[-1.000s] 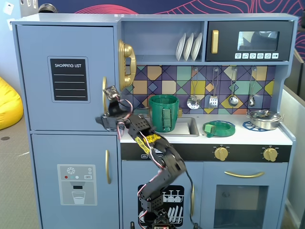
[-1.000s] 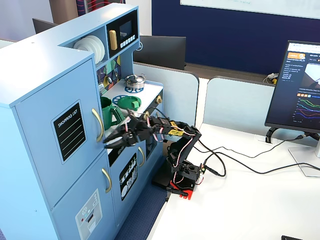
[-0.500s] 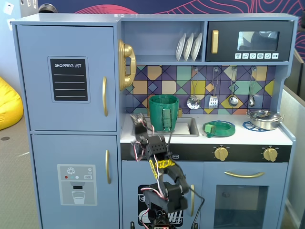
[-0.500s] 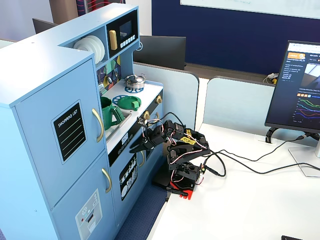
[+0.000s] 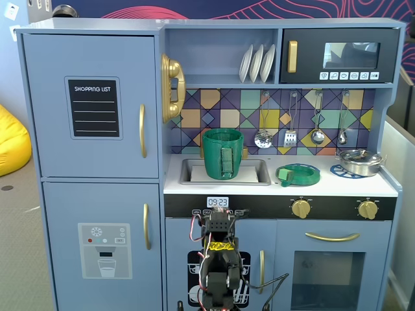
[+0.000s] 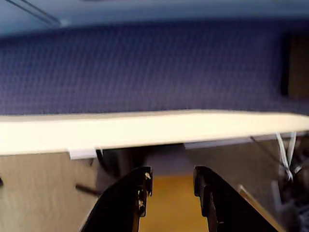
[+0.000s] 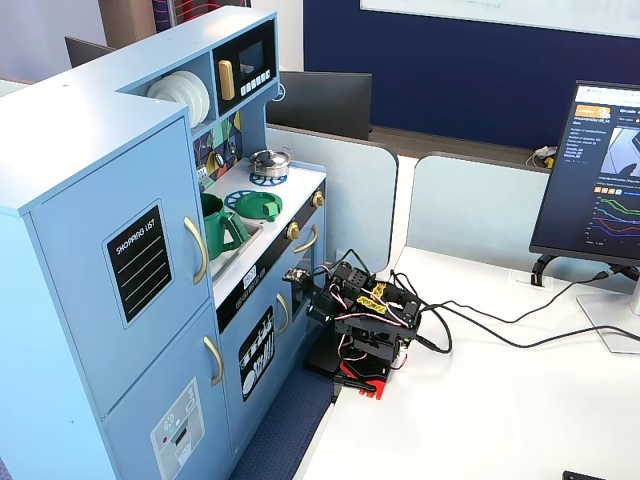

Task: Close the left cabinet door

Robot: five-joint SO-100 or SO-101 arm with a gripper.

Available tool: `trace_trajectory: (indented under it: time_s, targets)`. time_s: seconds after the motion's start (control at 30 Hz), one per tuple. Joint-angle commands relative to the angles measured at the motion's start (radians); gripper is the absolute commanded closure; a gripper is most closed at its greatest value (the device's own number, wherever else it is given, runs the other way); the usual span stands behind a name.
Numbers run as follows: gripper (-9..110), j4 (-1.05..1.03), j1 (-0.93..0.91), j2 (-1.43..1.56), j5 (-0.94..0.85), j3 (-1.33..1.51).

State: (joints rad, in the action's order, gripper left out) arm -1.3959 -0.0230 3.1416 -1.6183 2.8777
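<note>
The left cabinet door (image 5: 97, 65) is a light-blue panel with a black "SHOPPING LIST" label (image 5: 93, 107) and a gold handle (image 5: 142, 131). It lies flush with the cabinet front in both fixed views and also shows from the side (image 7: 95, 230). My arm (image 5: 219, 259) is folded low in front of the kitchen's lower middle doors, well right of and below that door; it also shows on the white table (image 7: 365, 320). In the wrist view my gripper (image 6: 171, 181) has its black jaws apart with nothing between them.
The lower light-blue door with the dispenser picture (image 5: 104, 249) is below the left door. A green pot (image 5: 222, 153) stands in the sink, a gold toy phone (image 5: 172, 87) hangs beside the door, and a monitor (image 7: 590, 175) and cables (image 7: 500, 320) are on the table.
</note>
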Motion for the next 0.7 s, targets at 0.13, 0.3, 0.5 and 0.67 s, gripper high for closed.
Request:
trace_trajectory:
  time_s: [0.13,0.3,0.5,0.67]
  targets:
    - [101,-0.109,-0.041,0.037,0.146,0.117]
    - [101,-0.121,-0.048,0.037,0.206,0.12]
    - [101,-0.135,-0.058,0.037,0.114,0.12]
    - [101,-0.137,-0.048,0.037,0.106,0.12]
